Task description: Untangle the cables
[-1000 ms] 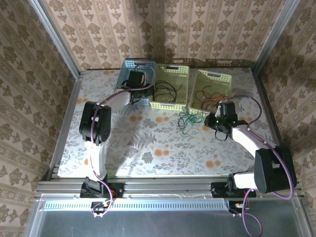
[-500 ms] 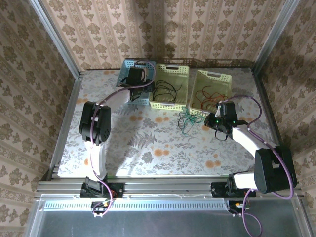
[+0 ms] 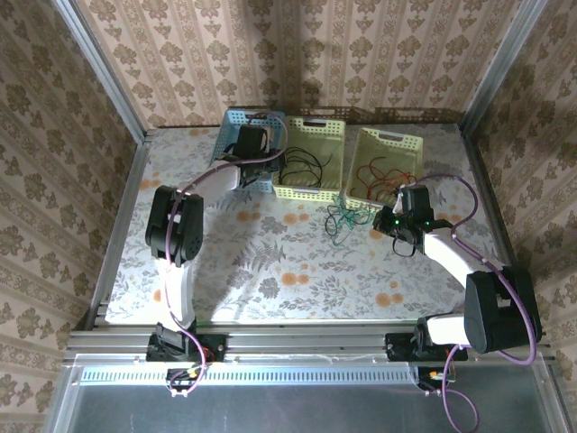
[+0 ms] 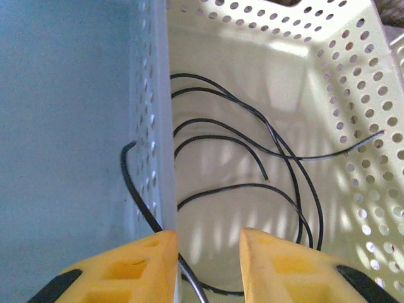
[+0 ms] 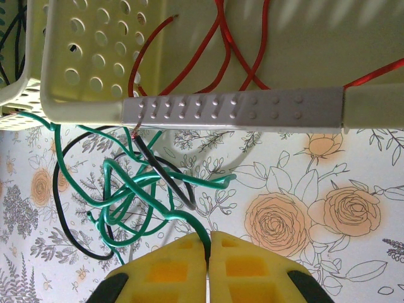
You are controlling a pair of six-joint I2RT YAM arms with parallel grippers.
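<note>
A tangle of green cables [image 5: 126,189] with one black cable [image 5: 165,172] through it lies on the floral table, in front of the right basket [image 3: 341,221]. My right gripper [image 5: 208,238] is shut on a green strand at the near side of that tangle [image 3: 394,221]. Red cables [image 5: 221,44] lie in the right basket [image 5: 233,107]. Loose black cables [image 4: 252,126] lie in the middle basket [image 4: 353,95]. My left gripper [image 4: 208,237] hovers open above the wall between the blue basket [image 4: 63,126] and the middle one. A black cable [image 4: 129,177] hangs over that wall beside its left finger.
Three baskets stand in a row at the back: blue [image 3: 236,122], middle pale yellow [image 3: 315,126], right pale yellow [image 3: 392,140]. Metal frame rails [image 3: 122,225] border the table. Open floral tabletop [image 3: 288,271] stretches in front of the baskets.
The left gripper has shifted slightly toward the back over the basket wall and its jaws stand a little wider. The right arm and the green tangle have not moved.
</note>
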